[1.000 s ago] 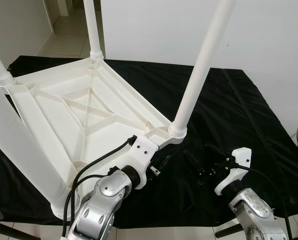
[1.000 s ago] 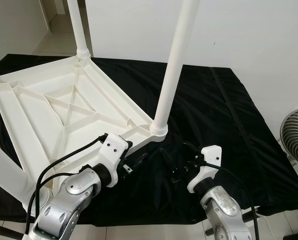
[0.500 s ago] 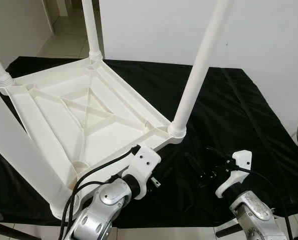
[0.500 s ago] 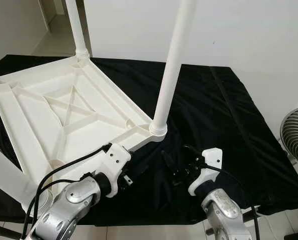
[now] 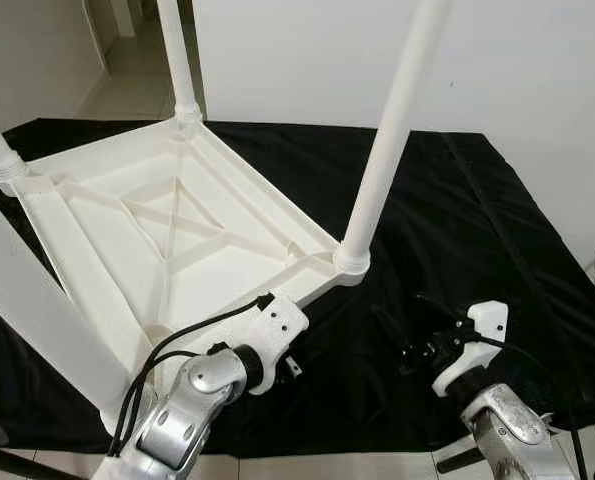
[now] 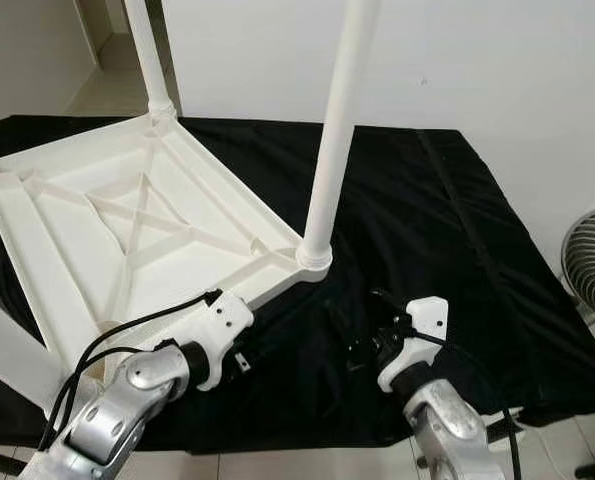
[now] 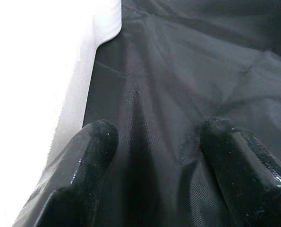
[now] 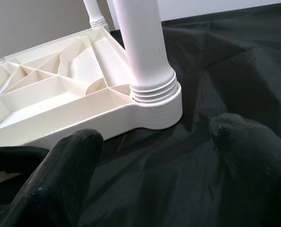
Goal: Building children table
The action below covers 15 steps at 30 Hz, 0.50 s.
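Children's table (image 5: 177, 240) — white plastic, inverted, centre-left; likely light, stiff, slick; grasp near leg (image 5: 382, 150) socket. Left gripper (image 7: 154, 161), right gripper (image 8: 154, 165) — fingers parted, empty.

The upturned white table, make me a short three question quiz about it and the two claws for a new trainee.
1. True or false: the white table lies upside down on the black cloth, legs pointing up.
2. Which claw sits closer to the table's near edge?
A. the left claw
B. the right claw
3. Fill in: both claws are ____ and hold nothing.

Key
1. True. Its ribbed underside faces up, and the leg at the near right corner rises from a threaded socket.
2. A. It sits just off the near edge; the right claw is over the cloth, below the near right corner.
3. Open. Each wrist view shows its two fingers apart, with cloth between them.
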{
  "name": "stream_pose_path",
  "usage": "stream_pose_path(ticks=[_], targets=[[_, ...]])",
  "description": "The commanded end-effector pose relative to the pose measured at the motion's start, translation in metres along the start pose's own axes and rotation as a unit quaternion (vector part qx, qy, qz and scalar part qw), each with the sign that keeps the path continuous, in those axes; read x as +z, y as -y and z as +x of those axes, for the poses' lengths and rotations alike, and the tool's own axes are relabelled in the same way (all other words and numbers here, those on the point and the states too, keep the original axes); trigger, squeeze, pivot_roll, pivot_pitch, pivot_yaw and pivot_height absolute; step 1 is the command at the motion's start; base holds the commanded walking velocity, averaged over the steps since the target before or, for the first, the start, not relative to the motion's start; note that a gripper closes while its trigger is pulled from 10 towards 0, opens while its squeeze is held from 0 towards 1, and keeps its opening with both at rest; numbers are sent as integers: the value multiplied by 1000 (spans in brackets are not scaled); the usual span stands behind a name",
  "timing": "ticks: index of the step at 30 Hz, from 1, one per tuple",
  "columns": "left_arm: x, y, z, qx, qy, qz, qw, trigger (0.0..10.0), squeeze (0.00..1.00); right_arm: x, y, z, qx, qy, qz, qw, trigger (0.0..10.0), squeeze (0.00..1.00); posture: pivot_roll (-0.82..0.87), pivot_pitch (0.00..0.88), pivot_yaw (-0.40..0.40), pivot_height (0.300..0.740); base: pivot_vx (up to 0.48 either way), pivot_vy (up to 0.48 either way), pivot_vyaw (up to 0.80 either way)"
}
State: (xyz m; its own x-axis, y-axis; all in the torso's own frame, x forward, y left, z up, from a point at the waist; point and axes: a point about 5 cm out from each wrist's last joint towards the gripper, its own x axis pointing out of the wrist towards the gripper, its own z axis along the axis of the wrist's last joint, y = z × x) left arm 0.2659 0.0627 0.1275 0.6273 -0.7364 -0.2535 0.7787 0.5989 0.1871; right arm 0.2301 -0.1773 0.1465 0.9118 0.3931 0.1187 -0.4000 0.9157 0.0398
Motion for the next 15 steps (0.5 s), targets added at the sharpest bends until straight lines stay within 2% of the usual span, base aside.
stream_pose_path(ticks=[1,5,8,12,15], targets=[[-2,-13,-4,32,-3,7,999,10000,0,0,2,-3,-9,0,-7,1000,10000,0,-64,128,-15,740,0,0,0],[-4,-26,-4,44,-6,21,999,10000,0,0,1,-3,-9,0,-6,1000,10000,0,-65,127,-15,740,0,0,0],[-4,-29,-4,48,-8,25,998,10000,0,0,1,-3,-8,0,-6,1000,10000,0,-65,127,-15,740,0,0,0],[-4,-47,-6,74,-9,38,997,10000,0,-2,-2,-4,0,-5,-7,1000,10000,0,-63,123,-16,740,0,0,0],[-4,-50,-7,80,-8,39,996,10000,0,-2,-2,-4,1,-6,-6,1000,10000,0,-63,120,-16,740,0,0,0]])
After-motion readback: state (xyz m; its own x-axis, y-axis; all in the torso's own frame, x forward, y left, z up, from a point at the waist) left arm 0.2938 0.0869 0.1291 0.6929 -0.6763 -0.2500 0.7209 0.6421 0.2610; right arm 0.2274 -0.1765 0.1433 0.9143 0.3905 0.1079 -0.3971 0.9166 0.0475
